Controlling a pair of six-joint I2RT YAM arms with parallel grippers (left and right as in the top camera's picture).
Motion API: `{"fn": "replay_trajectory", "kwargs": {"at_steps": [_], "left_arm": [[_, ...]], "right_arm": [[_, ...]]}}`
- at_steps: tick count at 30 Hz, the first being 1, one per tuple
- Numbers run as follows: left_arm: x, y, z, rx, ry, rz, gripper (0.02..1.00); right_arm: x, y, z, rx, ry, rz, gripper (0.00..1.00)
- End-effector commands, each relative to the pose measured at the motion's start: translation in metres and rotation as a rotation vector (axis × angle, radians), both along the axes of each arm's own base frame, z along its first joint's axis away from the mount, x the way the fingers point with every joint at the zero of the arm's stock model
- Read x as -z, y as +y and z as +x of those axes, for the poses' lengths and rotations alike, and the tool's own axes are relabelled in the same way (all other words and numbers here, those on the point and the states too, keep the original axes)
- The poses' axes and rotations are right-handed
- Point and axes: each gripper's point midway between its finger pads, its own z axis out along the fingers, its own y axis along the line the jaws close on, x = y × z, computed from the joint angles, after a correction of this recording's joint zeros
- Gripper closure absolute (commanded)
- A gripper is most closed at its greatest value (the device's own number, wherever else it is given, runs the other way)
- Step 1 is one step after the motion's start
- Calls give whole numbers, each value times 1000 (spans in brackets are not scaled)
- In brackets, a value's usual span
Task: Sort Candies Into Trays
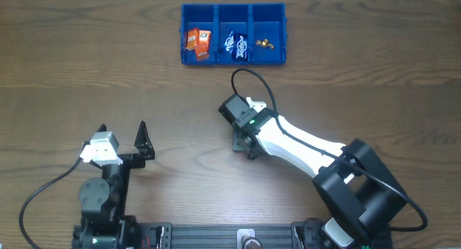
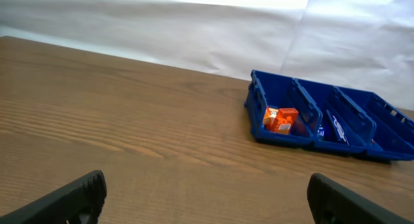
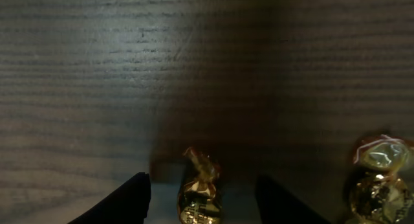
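Seen from above, R gripper points tip-down at wood-grain table, hiding what's beneath. Via R wrist cam: fingers spread either side of twisted gold-foil candy, touching neither; 2nd gold-foil candy nearby, shadowed, partly cut off. L gripper spread wide near its base, well apart from blue plastic 3-compartment tray: orange candies left, blue-white candies mid, small gold candies right.

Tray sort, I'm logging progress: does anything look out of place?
Yes. One gold candy sits between the open fingers of the right gripper, and a second gold candy lies beside it. Both are on the bare table, outside the blue tray. Inside the tray, each compartment holds one kind.
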Motion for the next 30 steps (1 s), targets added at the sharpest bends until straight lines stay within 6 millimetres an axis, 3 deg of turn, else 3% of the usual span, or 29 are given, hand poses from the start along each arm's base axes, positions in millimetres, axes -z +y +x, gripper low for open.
{"fn": "replay_trajectory", "kwargs": {"at_steps": [1, 7, 15, 25, 28, 30], "left_arm": [[18, 3, -1, -13, 52, 10, 20], [18, 3, -1, -13, 52, 10, 20], [18, 3, -1, -13, 52, 10, 20], [18, 3, -1, -13, 52, 10, 20], [18, 3, -1, -13, 52, 10, 23], [18, 3, -1, -13, 52, 10, 20]], "right_arm": [[9, 0, -5, 21, 21, -16, 454], [18, 0, -4, 29, 26, -26, 540], [18, -2, -7, 29, 37, -35, 766], [17, -3, -7, 29, 36, -40, 904], [9, -1, -3, 25, 13, -28, 906], [-15, -5, 9, 38, -46, -32, 908]]}}
